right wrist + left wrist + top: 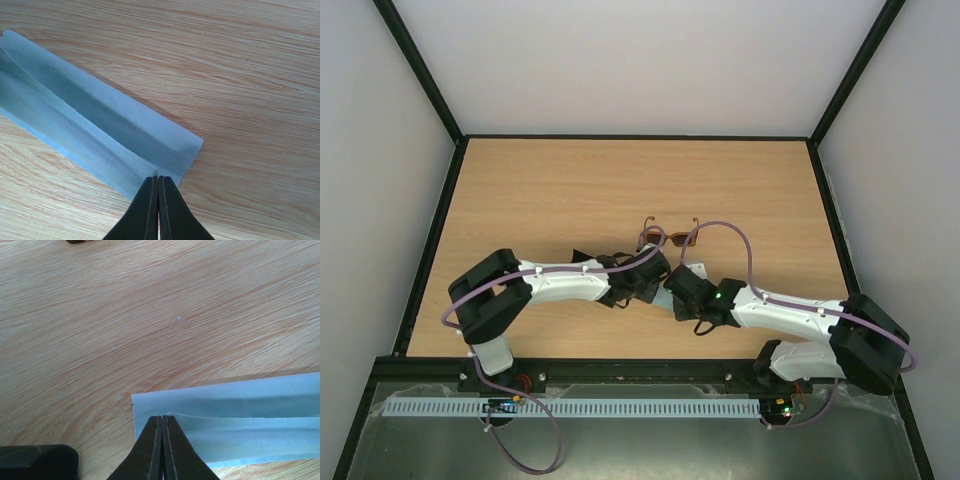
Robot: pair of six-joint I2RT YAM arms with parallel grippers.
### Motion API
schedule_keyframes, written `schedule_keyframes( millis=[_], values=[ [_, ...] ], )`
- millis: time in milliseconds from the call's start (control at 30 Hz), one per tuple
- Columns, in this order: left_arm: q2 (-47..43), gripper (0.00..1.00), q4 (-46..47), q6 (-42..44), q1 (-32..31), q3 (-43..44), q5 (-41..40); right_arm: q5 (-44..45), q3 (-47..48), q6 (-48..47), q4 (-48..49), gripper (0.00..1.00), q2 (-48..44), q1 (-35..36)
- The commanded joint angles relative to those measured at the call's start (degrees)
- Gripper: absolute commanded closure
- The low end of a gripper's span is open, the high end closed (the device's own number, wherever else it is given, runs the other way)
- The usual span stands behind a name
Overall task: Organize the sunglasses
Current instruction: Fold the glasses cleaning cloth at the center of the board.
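The sunglasses [671, 236], with an amber frame and dark lenses, lie on the wooden table just beyond both grippers, arms unfolded toward the far side. A dark tip of them shows at the top edge of the left wrist view [76, 241]. The pale blue cloth [240, 415] lies folded lengthwise on the table. My left gripper [163, 416] is shut on a fold at one end of it. My right gripper [158, 177] is shut on the other end of the cloth [100, 120]. In the top view the two grippers, left [657, 269] and right [673, 284], sit close together and hide most of the cloth.
A black case [35, 462] lies just left of the left gripper; in the top view a dark part of it [584, 256] shows behind the left arm. Black rails [620, 365] edge the table.
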Motion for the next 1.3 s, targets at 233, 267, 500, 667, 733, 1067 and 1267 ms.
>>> schedule_keyframes(
  millis=[233, 267, 500, 667, 733, 1067, 1267],
  values=[
    [-1.6, 0.98, -0.2, -0.9, -0.3, -1.2, -1.7, 0.3, -0.2, 0.9, -0.2, 0.99, 2.0, 1.6],
    [-1.8, 0.98, -0.2, -0.9, -0.3, -1.3, -1.9, 0.4, -0.1, 0.9, -0.2, 0.99, 2.0, 1.6],
    [-1.7, 0.98, -0.4, -0.9, -0.3, -1.6, -2.0, 0.4, 0.1, 0.9, -0.2, 0.99, 2.5, 2.0],
    [-1.6, 0.91, -0.5, -1.3, -0.3, -2.1, -1.6, 0.5, 0.1, 0.9, -0.4, 0.94, 2.4, 2.1],
    [-1.7, 0.91, -0.6, -1.3, -0.3, -2.2, -1.5, 0.4, 0.1, 0.9, -0.4, 0.90, 2.3, 2.0],
    [-2.8, 0.87, -1.9, -1.5, -0.4, -1.6, -1.8, 0.3, 0.5, 0.4, -0.9, 0.89, 1.2, 2.1],
    [-4.0, 0.83, -2.3, -1.5, -0.4, -2.2, -2.1, -0.5, 0.3, -0.5, -0.8, 0.89, 0.1, 2.1]
  ],
)
